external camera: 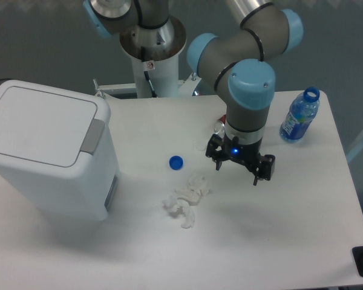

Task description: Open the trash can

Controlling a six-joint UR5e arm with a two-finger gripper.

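The white worktop (302, 217) fills most of the frame. At left stands the trash can (45, 151), lid shut, contents hidden. Right of centre the hand (241, 168) hangs spread wide, holding nothing. A capped bottle (300, 116) stands upper right. Crumpled tissue (186, 199) and a blue cap (176, 162) lie at centre.

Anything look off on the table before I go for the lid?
Yes: the bottle stands capped at the far right, another blue cap loose mid-table. Crumpled white paper lies near the cap. Trash can lid is shut.
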